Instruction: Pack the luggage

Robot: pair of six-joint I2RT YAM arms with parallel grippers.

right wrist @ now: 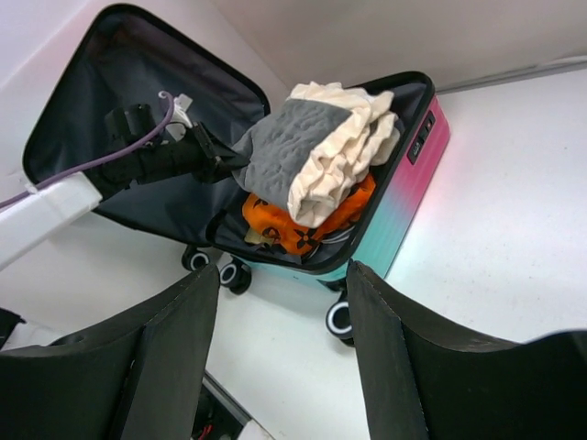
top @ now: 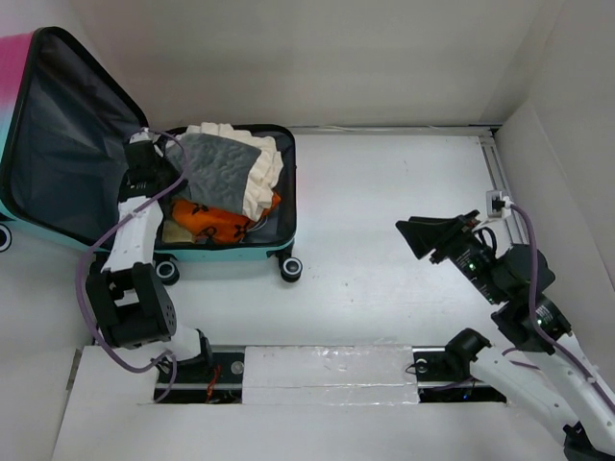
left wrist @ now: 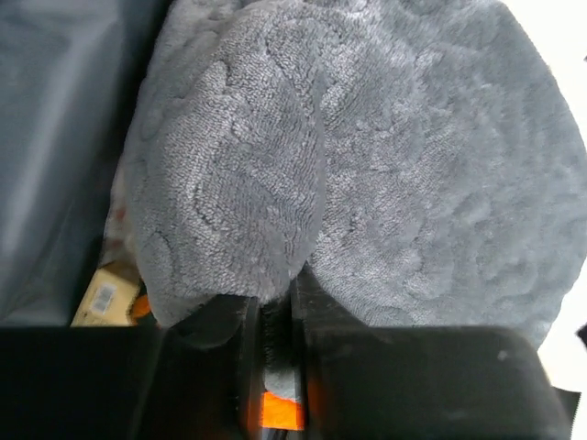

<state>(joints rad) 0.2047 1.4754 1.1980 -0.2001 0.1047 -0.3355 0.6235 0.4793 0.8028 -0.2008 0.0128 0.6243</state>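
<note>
Left gripper (left wrist: 275,316), clamped on the grey fleece (left wrist: 367,165), should tuck it low inside the luggage (top: 235,254); right gripper (right wrist: 282,275) waits open.

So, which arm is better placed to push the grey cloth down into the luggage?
Left. Its pincer is shut on the grey cloth, directly at the open luggage. The right pincer hangs open, well away from the luggage.
</note>
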